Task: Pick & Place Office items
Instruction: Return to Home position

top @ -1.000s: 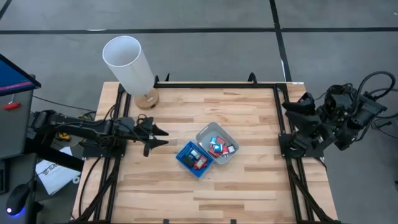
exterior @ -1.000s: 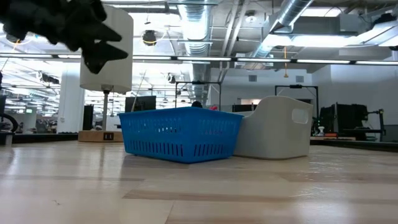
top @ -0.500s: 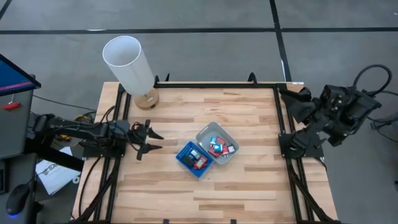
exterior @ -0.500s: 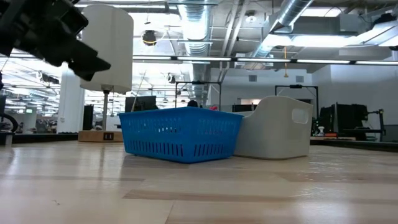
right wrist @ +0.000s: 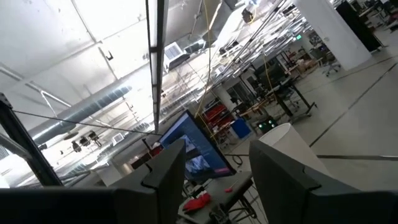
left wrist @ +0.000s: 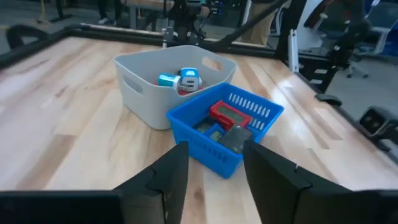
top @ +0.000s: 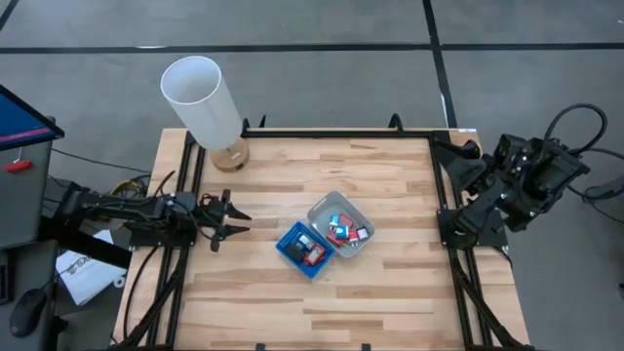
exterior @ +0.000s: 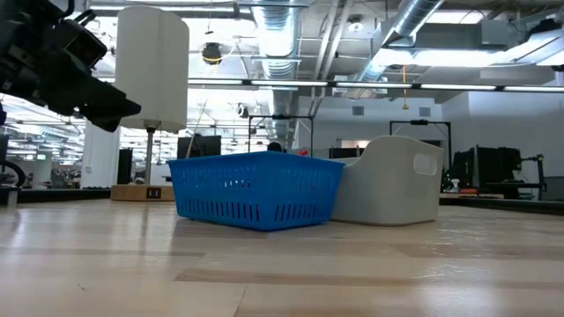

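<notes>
The office items are small red, dark, blue and white pieces. Some lie in the blue tray [top: 302, 250], with a red one [left wrist: 229, 114] on top; others, blue and white [left wrist: 180, 79], lie in the grey tray [top: 341, 224] beside it. My left gripper [top: 230, 223] hovers open over the table's left part, a little left of the blue tray and pointing at it, with nothing between its fingers [left wrist: 214, 177]. My right gripper [top: 460, 156] is open and raised high over the table's right edge, tilted up toward the room's ceiling [right wrist: 214, 174].
A tall white cylinder [top: 203, 95] on a wooden base stands at the table's far left corner. The two trays [exterior: 256, 189] touch each other at the table's middle. Bare wood lies all around them. Black frame rails run along the left and right edges.
My left gripper has drawn back from the trays toward the table's left edge and has sunk lower, rolling a little. My right gripper, raised by the right edge, has turned slightly. The trays and pieces have not moved.
</notes>
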`<state>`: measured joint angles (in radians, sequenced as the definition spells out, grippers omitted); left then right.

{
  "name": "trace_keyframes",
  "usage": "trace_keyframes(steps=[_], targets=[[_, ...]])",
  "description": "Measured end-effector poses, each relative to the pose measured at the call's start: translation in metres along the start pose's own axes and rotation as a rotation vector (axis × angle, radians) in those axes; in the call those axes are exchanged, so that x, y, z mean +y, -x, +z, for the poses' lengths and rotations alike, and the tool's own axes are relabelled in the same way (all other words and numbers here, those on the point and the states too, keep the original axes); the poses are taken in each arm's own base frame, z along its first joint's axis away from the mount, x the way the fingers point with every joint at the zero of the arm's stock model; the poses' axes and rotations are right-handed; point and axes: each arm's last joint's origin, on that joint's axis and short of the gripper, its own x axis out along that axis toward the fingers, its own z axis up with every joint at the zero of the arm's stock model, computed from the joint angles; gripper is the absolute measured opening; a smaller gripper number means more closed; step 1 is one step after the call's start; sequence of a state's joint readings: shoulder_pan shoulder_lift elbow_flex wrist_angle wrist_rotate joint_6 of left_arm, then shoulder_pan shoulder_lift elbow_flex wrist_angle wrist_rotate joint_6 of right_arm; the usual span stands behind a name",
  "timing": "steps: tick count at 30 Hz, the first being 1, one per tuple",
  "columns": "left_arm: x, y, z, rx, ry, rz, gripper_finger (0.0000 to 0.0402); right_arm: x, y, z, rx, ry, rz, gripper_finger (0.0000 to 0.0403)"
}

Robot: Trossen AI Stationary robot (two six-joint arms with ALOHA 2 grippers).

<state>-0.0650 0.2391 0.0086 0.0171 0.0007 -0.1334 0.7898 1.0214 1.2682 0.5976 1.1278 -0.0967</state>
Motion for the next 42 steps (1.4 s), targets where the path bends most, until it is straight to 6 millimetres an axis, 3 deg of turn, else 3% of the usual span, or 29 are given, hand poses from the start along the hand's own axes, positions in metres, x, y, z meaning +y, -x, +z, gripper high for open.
trace_keyframes(steps=[14,20,25,28,34,38,42], targets=[[0.003,-0.003,-0.004,0.061,-0.015,0.032,0.0118,0.001,0.003,0.003,-0.001,0.068,0.019,0.0171],[0.004,-0.01,-0.014,0.167,0.097,0.05,0.0117,0.004,0.016,0.009,0.049,0.111,0.075,0.0171],[0.004,-0.014,-0.019,0.219,0.421,0.081,0.012,0.007,0.029,0.004,0.139,0.192,0.133,0.0171],[0.004,-0.015,-0.021,0.236,0.475,0.094,0.012,0.013,0.032,-0.013,0.196,0.233,0.172,0.0171],[0.004,-0.015,-0.022,0.244,0.477,0.098,0.0118,0.016,0.024,-0.066,0.331,0.336,0.201,0.0171],[0.004,-0.015,-0.022,0.244,0.477,0.098,0.0117,0.005,0.006,-0.098,0.433,0.43,0.166,0.0171],[0.004,-0.015,-0.022,0.243,0.477,0.097,0.0117,-0.017,-0.025,-0.136,0.617,0.523,0.17,0.0171]])
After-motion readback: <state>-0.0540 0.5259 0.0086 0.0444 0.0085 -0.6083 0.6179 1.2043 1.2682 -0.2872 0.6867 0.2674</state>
